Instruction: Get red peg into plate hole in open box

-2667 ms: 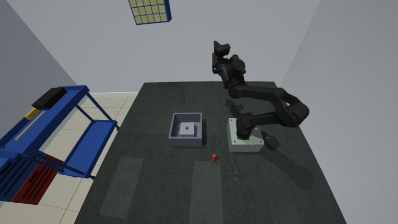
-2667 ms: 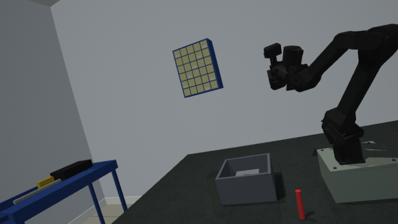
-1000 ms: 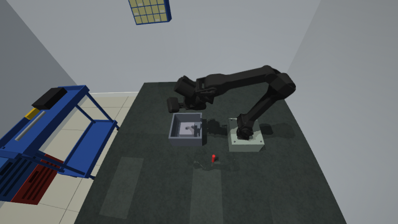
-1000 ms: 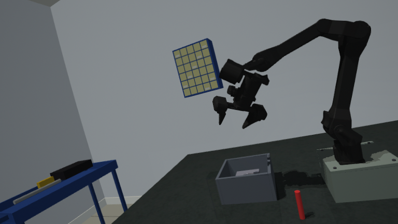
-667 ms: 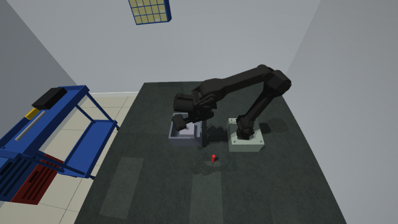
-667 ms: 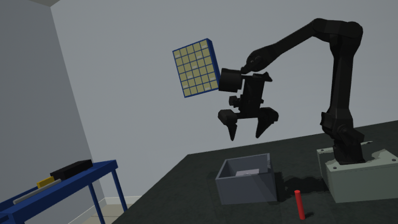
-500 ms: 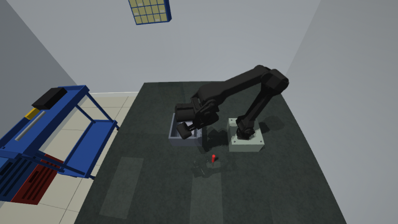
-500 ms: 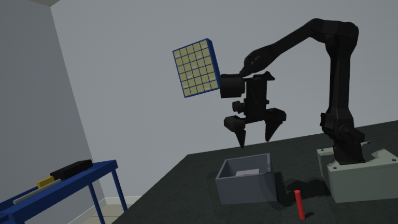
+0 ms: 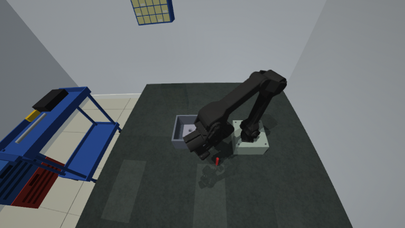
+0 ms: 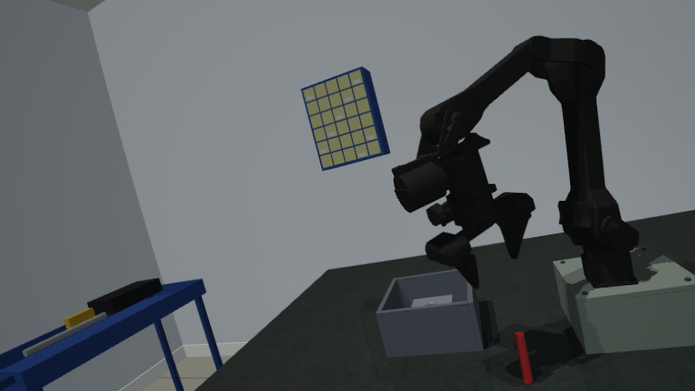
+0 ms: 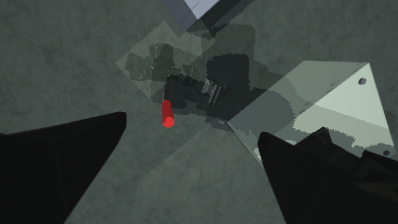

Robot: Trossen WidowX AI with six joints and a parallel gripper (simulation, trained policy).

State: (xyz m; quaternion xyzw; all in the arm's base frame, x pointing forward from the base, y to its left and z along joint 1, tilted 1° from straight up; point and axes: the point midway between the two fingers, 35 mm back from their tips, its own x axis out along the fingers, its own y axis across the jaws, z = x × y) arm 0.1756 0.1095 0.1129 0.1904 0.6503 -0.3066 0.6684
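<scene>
The red peg stands on end on the dark bench, outside the open box and near the pale green mounting block. The end effector is tilted above the bench, its two fingers spread wide with nothing between them; neither finger touches the peg. In the exterior view, one fingertip overlaps the near right corner region of the box, and contact cannot be determined from that overlap. In the wrist view, the peg appears in the gap between the fingertips, nearer the left-hand one in the picture, and beyond them. The box is grey-blue, open at the top, and upright on the bench; at its bottom lies a light plate, whose round hole is visible from the top and contains no peg. The black robot arm rises from the mounting block and bends over toward the box. A blue cart stands beside the bench.

Pincer now lower and more tilted than 0.5 s ago, red peg now nearer its fingertips.
</scene>
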